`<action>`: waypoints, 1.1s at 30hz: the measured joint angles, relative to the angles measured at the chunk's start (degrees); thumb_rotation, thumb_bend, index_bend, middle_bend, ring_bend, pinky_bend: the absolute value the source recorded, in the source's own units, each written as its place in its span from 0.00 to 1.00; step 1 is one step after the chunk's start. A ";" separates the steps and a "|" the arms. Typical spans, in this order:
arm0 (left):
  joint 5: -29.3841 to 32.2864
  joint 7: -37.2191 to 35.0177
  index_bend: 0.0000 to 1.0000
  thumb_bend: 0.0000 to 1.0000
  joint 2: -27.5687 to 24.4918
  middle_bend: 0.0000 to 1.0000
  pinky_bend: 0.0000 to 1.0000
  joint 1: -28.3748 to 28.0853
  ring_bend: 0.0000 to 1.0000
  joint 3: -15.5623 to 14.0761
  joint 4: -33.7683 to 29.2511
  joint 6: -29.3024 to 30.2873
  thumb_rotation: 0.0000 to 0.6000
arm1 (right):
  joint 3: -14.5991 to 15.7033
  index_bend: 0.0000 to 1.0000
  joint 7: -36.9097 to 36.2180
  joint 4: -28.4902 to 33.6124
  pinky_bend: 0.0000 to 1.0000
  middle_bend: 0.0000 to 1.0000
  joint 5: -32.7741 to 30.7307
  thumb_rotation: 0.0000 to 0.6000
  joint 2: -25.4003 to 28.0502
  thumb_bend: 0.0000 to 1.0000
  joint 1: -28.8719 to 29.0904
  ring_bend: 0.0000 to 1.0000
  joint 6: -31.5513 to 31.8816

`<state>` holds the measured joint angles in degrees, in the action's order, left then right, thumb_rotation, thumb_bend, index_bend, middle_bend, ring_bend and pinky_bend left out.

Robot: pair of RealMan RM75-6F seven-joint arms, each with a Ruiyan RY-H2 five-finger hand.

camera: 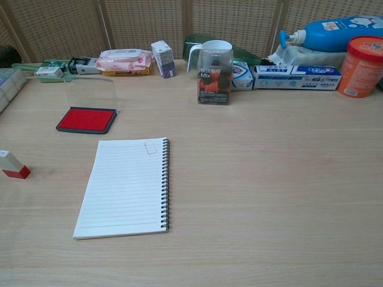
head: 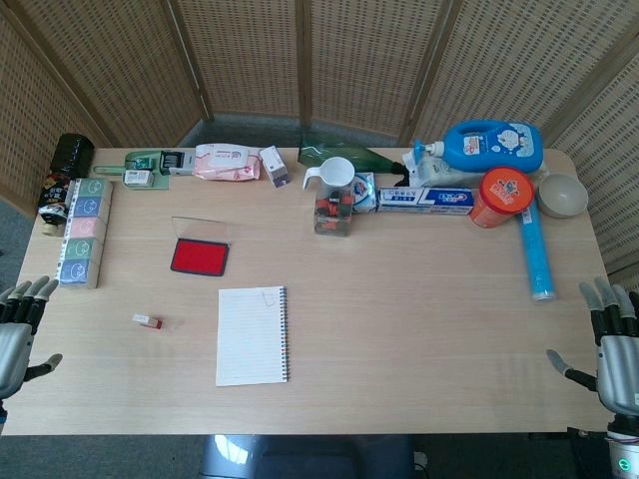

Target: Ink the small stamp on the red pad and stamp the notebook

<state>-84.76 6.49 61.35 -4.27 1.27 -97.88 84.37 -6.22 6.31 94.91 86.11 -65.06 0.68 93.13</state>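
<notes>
On the pale wooden table (head: 419,299) a white lined spiral-bound notebook (head: 252,335) lies flat near the front, slightly left of centre, its wire binding along the right edge. Just beyond it and a little to the left sits the red ink pad in a black tray (head: 199,257), its clear lid (camera: 90,94) standing open and upright at the far edge. The small stamp with a white body and red end (head: 147,320) lies on its side to the left of the notebook, apart from both notebook and pad. The robot's left hand (head: 18,334) hangs at the table's near left edge with its fingers spread and released, holding nothing; the right hand (head: 611,344) sits at the near right edge, likewise released, fingers apart and empty. Both hands are well apart from the stamp. Along the far side stand a clear plastic cup of dark berries (camera: 215,76), a white pitcher (head: 333,177), a blue detergent bottle (head: 494,146) and an orange-lidded canister (head: 500,198).
</notes>
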 measured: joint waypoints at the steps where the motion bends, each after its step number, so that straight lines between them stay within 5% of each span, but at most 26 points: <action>1: -0.05 -0.07 0.00 0.06 -0.02 0.00 0.05 0.06 0.00 0.00 0.05 0.11 1.00 | 0.02 0.00 0.01 -0.01 0.00 0.00 -0.02 0.87 0.00 0.02 0.03 0.00 -0.15; 7: -0.61 -0.82 0.03 0.06 0.21 0.00 0.05 -0.11 0.00 0.04 0.56 0.12 1.00 | 0.11 0.00 0.16 0.16 0.00 0.00 -0.58 0.87 0.01 0.02 0.19 0.00 -1.06; 17: -0.72 -3.39 0.28 0.09 5.06 0.00 0.05 -2.92 0.00 1.08 5.06 -3.14 1.00 | 0.04 0.00 -0.42 0.51 0.00 0.00 -1.57 0.87 0.39 0.03 0.22 0.00 -2.11; 33: 9.17 5.29 0.33 0.14 14.58 0.00 0.04 -7.82 0.00 3.69 8.09 -11.50 1.00 | -0.29 0.00 -2.17 1.13 0.00 0.00 -2.60 0.87 1.41 0.03 0.36 0.00 -3.15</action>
<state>-75.58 11.78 75.92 -12.09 4.95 -89.79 72.87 -6.52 4.14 96.04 83.51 -63.65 1.04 89.97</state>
